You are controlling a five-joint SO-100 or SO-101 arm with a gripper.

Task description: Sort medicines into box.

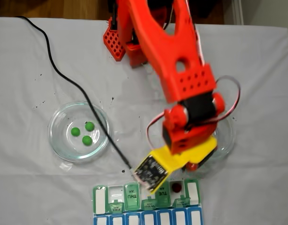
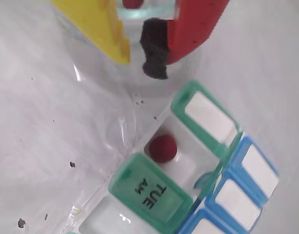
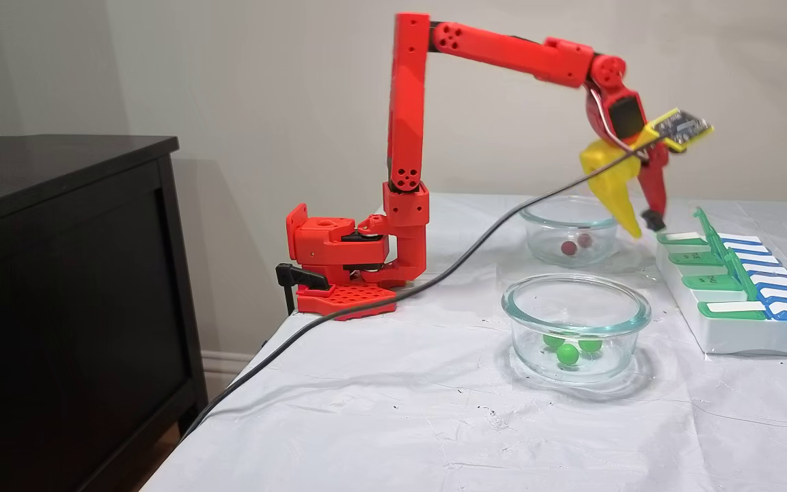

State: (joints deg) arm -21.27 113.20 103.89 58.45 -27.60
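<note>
Sitting in box (image 2: 154, 195) compartment below empty gripper (image 2: 147, 58): red ball (image 2: 162, 148).

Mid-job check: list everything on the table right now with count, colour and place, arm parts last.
Green balls: three, in the glass dish left in the top-down fixed view.
Red balls: two, in the far glass dish in the side fixed view.
Red ball: one, in the open compartment beside the TUE lid.
Pill organiser: one, green and blue lids, at the table edge.
Cable: one, black, across the cloth.
Cabinet: one, dark, beside the table.
Arm: one, red.
Claw: one, yellow and red, nearly closed, empty, above the far dish's rim.
</note>
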